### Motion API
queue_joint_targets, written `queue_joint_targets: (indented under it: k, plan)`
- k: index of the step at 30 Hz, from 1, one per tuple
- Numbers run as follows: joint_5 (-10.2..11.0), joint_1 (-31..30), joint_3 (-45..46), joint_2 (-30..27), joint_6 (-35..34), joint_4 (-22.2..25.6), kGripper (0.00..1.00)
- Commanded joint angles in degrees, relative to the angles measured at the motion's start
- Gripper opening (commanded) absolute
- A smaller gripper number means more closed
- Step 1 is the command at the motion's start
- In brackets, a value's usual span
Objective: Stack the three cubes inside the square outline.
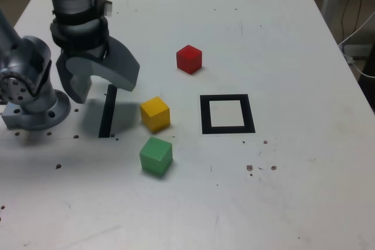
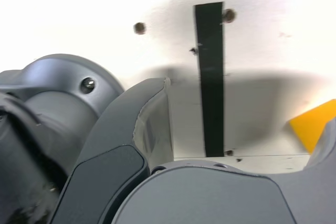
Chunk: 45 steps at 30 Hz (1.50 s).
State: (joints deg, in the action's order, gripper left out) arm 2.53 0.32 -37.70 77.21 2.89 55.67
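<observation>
While my pincer (image 1: pixel 105 94) stands open and empty, the red cube (image 1: pixel 189 60), yellow cube (image 1: pixel 155 114) and green cube (image 1: pixel 156 156) lie to the exterior view's left of the square outline (image 1: pixel 205 115), probably light and stiff, best taken by two opposite side faces.

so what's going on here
A robot arm hangs over the table with its end effector open and nothing in it, above the black strip. The red block, yellow block and green block sit apart on the table, all outside the square outline. Nothing is stacked yet.
</observation>
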Motion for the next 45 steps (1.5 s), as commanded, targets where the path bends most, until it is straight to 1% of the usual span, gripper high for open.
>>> queue_joint_targets:
  k: [1, 6, 9, 13, 19, 24, 27, 29, 31, 33, 35, 40, 42, 45]
  plan:
    - [-0.27, -0.06, -0.29, -0.18, 0.03, 0.46, 0.99]
    - [-1.11, -0.06, -0.86, -0.38, 0.05, 0.57, 0.99]
    - [-0.89, 0.00, -2.24, -0.05, 0.11, 1.32, 0.98]
    - [-0.28, 1.09, -5.46, 0.62, 1.04, 3.52, 0.97]
    - [0.17, 5.85, -11.00, 1.68, 4.02, 6.97, 0.97]
    - [1.28, 11.12, -17.07, 4.21, 6.22, 11.00, 0.96]
    - [1.64, 14.37, -20.87, 7.39, 10.35, 12.09, 0.96]
    - [1.90, 16.55, -23.21, 9.77, 14.64, 12.20, 0.96]
    - [2.62, 18.25, -25.37, 11.95, 19.28, 12.06, 0.96]
    - [3.69, 19.26, -27.34, 13.89, 23.78, 11.83, 0.96]
    - [5.23, 19.59, -29.05, 15.57, 27.57, 11.59, 0.96]
    - [8.72, 19.63, -31.15, 19.29, 34.42, 10.31, 0.96]
    - [9.50, 19.63, -31.35, 20.37, 36.42, 9.61, 0.96]
    - [9.95, 19.63, -31.42, 21.58, 39.29, 8.49, 0.96]
